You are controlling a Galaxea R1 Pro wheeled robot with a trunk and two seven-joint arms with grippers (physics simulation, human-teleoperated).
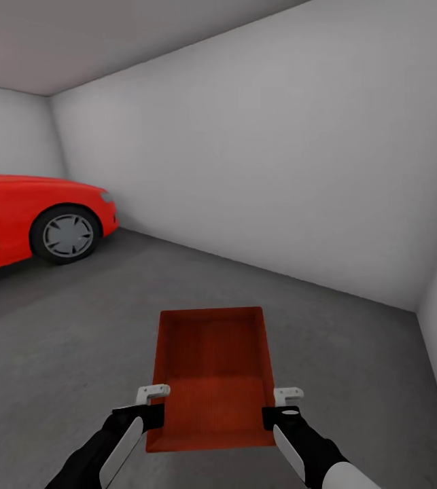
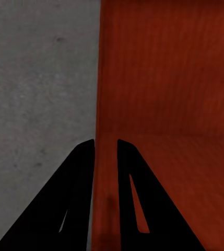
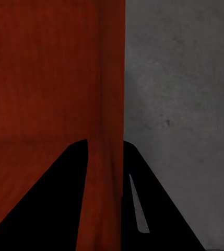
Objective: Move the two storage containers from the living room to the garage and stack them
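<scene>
Orange-red bin carried two-handed into the garage

Red car [image 1: 35, 217] parked at far left, against the grey-white walls, marking this as the garage; dark concrete floor [image 1: 75, 339] spreading bare across the middle, so plenty of room to set something down

Left gripper [image 1: 149, 401] pinching the left long wall of the storage container [image 1: 211, 373], one finger inside and one outside, as seen in the left wrist view [image 2: 105, 144]: dark fingers [image 2: 80, 172] straddling the thin orange-red wall, close together with only the wall between. Held by the rim there presumably because an open bin offers no other handle

Container itself centre frame, open side up, empty, level, long axis pointing away from the robot, apparently lifted off the concrete and hanging between the two arms

Right gripper [image 1: 285, 401] mirroring the left on the opposite wall; right wrist view shows it [image 3: 105, 142] clamped on that wall the same way, fingers [image 3: 75, 178] astride it, grey floor beyond. Symmetric grips near the near end likely chosen to keep the bin from tipping sideways

Judged stage: one bin arrived, not yet put down; second bin's whereabouts cannot be told from here
</scene>
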